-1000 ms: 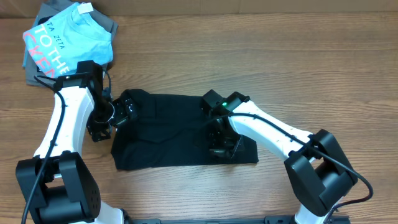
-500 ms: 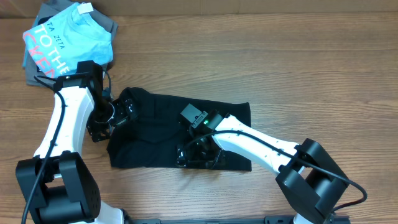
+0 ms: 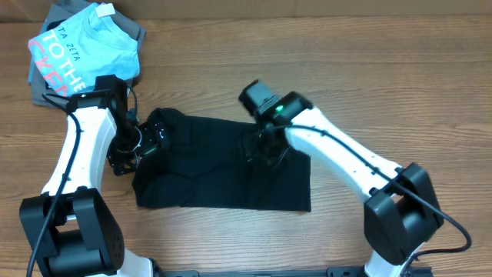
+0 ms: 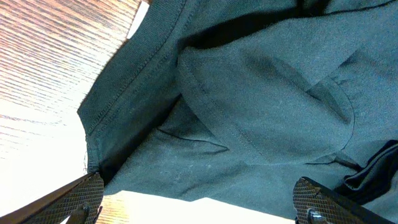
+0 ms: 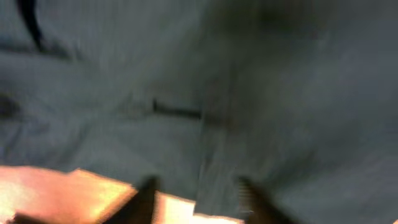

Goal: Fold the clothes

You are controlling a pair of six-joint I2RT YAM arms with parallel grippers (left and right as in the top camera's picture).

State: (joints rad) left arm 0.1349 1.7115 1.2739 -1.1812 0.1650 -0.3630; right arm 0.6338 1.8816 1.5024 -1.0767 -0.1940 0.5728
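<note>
While the left tool hovers over one end of the black collared shirt with its fingers spread wide and nothing between them, the right tool is raised over the shirt's upper edge, toward the other end. The shirt lies flattened on the wooden table, stretching from beneath the left tool to past the right one, rumpled under the left tool.

From the left wrist, the left tool looks down on the shirt: a stitched collar band, loose folds below it, and a bit of white tag at the collar's edge, with bare wood just beyond.

The right wrist view is blurred. Dark fabric fills the space ahead of the right tool; whether its fingers pinch cloth I cannot tell.

Beyond the left tool, well apart from the shirt, a light blue tee rests on grey folded garments.
</note>
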